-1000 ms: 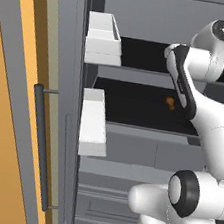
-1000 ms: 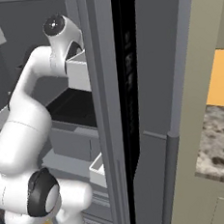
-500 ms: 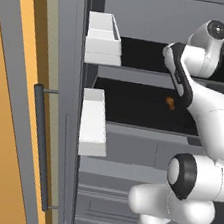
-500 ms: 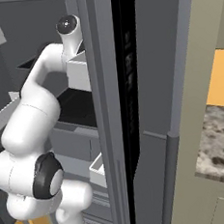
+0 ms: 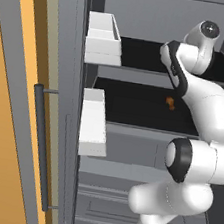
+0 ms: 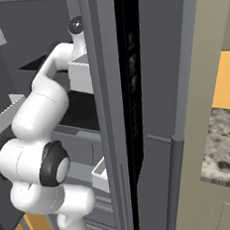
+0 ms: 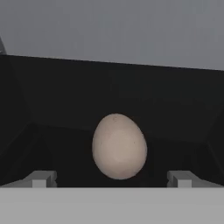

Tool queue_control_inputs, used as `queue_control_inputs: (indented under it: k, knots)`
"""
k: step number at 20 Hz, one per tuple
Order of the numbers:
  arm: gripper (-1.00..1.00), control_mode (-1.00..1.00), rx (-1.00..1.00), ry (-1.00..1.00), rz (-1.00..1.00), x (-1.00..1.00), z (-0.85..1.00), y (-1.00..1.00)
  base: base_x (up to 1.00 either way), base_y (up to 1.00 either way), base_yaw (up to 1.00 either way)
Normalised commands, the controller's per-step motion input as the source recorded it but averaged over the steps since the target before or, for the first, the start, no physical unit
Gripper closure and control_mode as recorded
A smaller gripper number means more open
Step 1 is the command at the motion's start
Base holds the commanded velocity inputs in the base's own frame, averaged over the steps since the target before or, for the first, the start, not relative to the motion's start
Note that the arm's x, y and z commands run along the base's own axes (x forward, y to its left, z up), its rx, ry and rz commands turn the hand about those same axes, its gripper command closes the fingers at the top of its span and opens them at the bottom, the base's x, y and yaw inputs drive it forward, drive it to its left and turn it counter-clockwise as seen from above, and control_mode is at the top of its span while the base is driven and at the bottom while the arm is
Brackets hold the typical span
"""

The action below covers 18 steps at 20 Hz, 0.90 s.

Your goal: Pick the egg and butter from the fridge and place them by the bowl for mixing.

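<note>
Here we see the egg (image 7: 119, 146) standing upright on a black fridge shelf (image 7: 65, 100), centred just ahead of our gripper (image 7: 111, 178), whose fingertips (image 7: 41, 178) are spread wide to either side of it without touching. From the left base view, our arm reaches into the open fridge (image 5: 164, 5) at the upper shelf; a small orange lumpy item (image 5: 170, 102) lies on the shelf below, and white door bins (image 5: 104, 37) hang at left.
</note>
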Motion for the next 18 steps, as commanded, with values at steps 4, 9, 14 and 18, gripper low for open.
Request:
queue_control_inputs:
  k: [4,9,14,18]
  knots:
    - [-1.0,-1.0,0.0,0.03,0.0,0.39,-0.11,-0.07,0.0,0.0,0.0]
    - [-1.0,-1.0,0.0,0.02,0.0,0.36,-0.08,-0.07,0.0,0.0,0.0]
    - [-1.0,-1.0,0.0,0.02,0.0,0.22,-0.05,-0.11,0.0,0.0,0.0]
    - [-1.0,-1.0,0.0,0.08,0.0,0.03,-0.14,-0.14,0.0,0.0,0.0]
